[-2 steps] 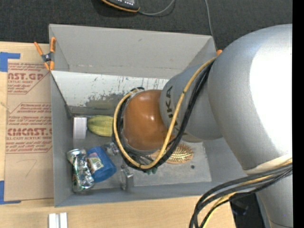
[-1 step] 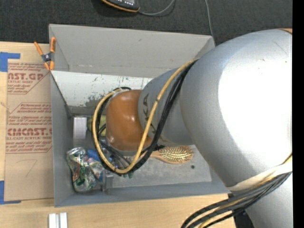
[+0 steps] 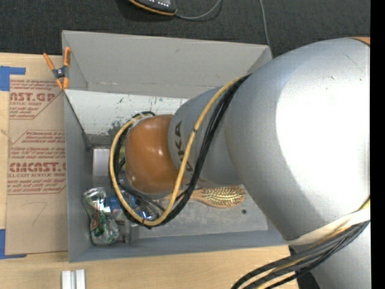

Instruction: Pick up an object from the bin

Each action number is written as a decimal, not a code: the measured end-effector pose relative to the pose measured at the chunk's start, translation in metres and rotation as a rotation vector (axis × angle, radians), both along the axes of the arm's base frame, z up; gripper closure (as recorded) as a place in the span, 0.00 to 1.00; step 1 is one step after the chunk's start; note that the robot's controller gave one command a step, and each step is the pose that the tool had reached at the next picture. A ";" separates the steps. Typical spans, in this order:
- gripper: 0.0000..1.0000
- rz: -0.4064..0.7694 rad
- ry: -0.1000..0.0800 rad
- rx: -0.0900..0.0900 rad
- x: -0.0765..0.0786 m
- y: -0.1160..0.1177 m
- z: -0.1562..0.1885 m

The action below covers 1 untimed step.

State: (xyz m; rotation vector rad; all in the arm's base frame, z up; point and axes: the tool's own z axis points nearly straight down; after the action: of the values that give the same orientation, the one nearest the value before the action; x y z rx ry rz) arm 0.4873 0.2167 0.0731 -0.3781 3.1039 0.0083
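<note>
The arm (image 3: 301,131) is the largest thing here, a pale grey bulk that covers the right half of the bin (image 3: 168,59) and ends in the rounded orange cover (image 3: 147,155). Yellow and black cables (image 3: 112,167) loop round the cover's left and lower sides. The cover hangs low over the bin floor. Dark parts of the gripper (image 3: 133,209) show just under the cover's lower edge, among the cables. Whether it is spread, pressed together or pinching something cannot be told, and nothing can be seen in its grasp.

Three loose things lie on the grey floor. To the lower right of the cover is a brush (image 3: 224,195), with a light wooden oval head and pale golden bristles facing up. Its handle end runs toward the cover and passes out of sight under the cables.

To the lower left of the cover is a crumpled packet (image 3: 101,217) of clear shiny film with green, white and a little blue in it. It is the loose thing nearest the gripper, just beside the cable loop.

Just left of the cover a small pale grey block (image 3: 100,161) is half hidden by the cables.
</note>
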 end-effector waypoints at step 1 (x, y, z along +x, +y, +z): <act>0.00 -0.130 0.007 0.000 0.003 0.007 0.000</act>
State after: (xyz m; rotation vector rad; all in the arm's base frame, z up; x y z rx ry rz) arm 0.4901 0.2236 0.0730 -0.1753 3.1288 0.0084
